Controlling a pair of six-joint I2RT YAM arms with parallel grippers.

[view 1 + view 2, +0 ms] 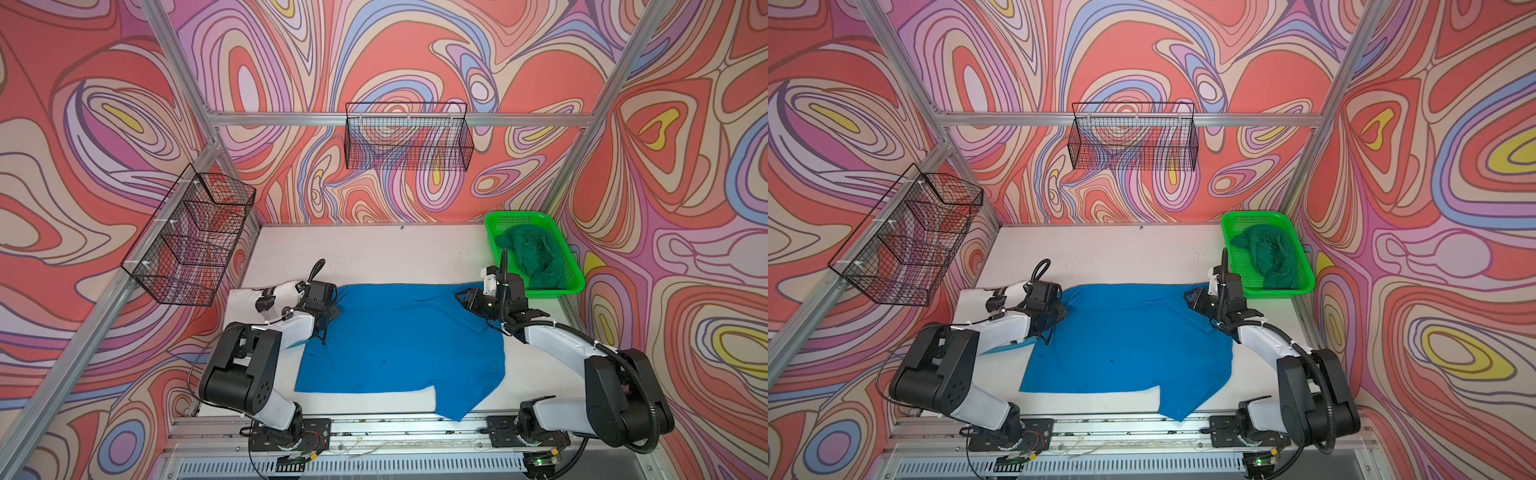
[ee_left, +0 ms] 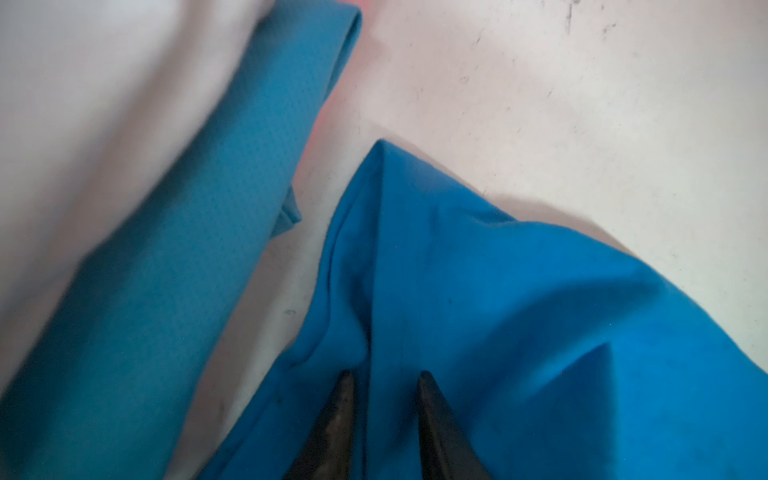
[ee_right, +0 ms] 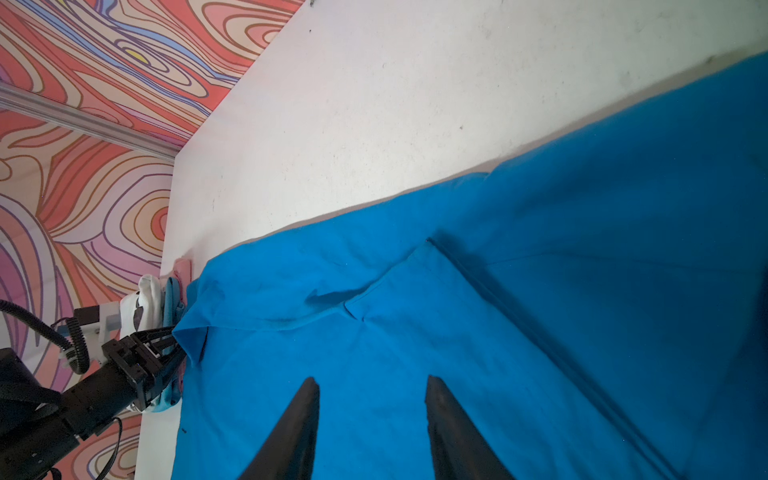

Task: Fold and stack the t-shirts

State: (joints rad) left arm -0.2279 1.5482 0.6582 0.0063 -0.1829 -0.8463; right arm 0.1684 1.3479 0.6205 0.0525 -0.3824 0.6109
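Student: Layout, please: where is the shirt being worked?

Tutor: Bright blue t-shirt (image 1: 399,345) lies spread mid-table (image 1: 374,249), with one flap overhanging the near edge. Left pincer (image 2: 385,374) sits at the far left corner, jaws narrow, astride a raised ridge of cloth. Whether they clamp it cannot be told. Right pincer (image 3: 372,379) stands over the far right corner, jaws moderately wide and empty.

Student: And the other shirts?

Tutor: White t-shirt (image 3: 149,291) and lighter blue t-shirt (image 2: 187,249) lie piled just beside the left pincer. Dark green t-shirt (image 1: 532,257) lies crumpled in the basket (image 1: 557,292).

Student: Likely faults from here?

Tutor: A pinch on one layer only would let the under layer lag and crease the fold. An uneven lift, with one corner held and the other not, would skew the shirt. A leftward sweep may nudge the pile, and the overhanging flap may snag on the rail.
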